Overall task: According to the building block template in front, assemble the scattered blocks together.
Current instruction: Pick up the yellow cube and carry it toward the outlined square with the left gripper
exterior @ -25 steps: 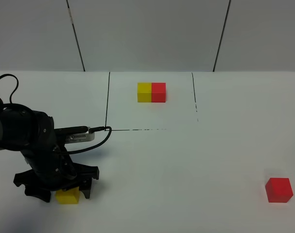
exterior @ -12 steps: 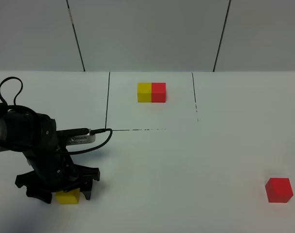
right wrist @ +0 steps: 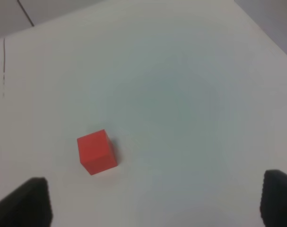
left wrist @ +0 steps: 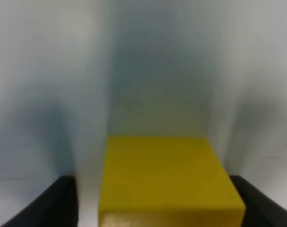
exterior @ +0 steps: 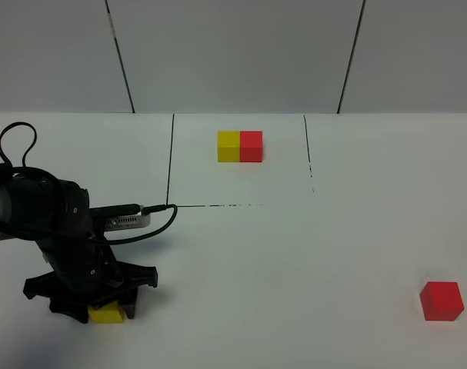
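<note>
Spreading across every view, the white tabletop [exterior: 295,254] carries thin black lines [exterior: 171,161] that frame a bay at its far side. Next in bulk is the black left arm [exterior: 41,223], bent low at the near left corner, with a cable [exterior: 152,223] looping from it. Inside the lined bay sits the building block template [exterior: 240,146], yellow half left, red half right, joined flush. The yellow cube [exterior: 107,313] lies under the left pincer [exterior: 106,307], well apart from the red cube [exterior: 441,300] at the near right. The left wrist view shows the yellow cube between the dark fingers [left wrist: 53,203], with a strip of tabletop showing on one side; whether they are clenched on it I cannot tell. Only the right wrist view shows the right pincer [right wrist: 155,203], released, fingertips wide apart, held up off to the side of the red cube and clear of it.
</note>
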Tool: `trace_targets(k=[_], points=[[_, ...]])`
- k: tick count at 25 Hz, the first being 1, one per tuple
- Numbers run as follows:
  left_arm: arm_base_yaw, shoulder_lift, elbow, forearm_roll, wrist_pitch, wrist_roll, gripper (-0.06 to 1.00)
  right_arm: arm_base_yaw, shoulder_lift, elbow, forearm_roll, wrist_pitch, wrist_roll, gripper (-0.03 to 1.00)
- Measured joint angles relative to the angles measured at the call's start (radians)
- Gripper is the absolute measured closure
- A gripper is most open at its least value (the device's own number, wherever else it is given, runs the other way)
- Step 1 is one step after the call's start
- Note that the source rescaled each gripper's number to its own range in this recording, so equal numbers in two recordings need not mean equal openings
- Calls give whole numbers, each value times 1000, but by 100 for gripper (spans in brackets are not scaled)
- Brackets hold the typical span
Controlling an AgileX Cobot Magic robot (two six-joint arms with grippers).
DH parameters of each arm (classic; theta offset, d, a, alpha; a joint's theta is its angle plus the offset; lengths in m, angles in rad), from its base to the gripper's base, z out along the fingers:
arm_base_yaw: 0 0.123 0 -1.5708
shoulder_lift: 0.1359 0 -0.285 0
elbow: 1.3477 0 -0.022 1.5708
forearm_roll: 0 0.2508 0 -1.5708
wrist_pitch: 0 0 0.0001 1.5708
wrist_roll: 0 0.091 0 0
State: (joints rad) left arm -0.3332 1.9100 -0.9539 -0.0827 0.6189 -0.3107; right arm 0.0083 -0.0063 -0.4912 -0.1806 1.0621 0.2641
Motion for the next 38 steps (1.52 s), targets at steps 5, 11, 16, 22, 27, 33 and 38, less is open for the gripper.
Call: trace_targets(k=[5, 11, 16, 22, 27, 33, 38], points=[[0, 1, 0, -2, 0, 0, 93, 0, 0, 0, 0, 0, 0, 21], [0, 1, 0, -2, 9, 0, 94, 0, 0, 0, 0, 0, 0, 21], [0, 4, -42, -2, 105, 42, 94, 0, 0, 0, 0, 0, 0, 21], [0, 6, -202, 3, 271, 192, 94, 0, 0, 0, 0, 0, 0, 21], [-4, 6, -383, 48, 320, 379, 94, 0, 0, 0, 0, 0, 0, 21], [-49, 53, -648, 51, 423, 678, 94, 0, 0, 0, 0, 0, 0, 21], [-125, 179, -875, 52, 564, 844, 94, 0, 0, 0, 0, 0, 0, 21]])
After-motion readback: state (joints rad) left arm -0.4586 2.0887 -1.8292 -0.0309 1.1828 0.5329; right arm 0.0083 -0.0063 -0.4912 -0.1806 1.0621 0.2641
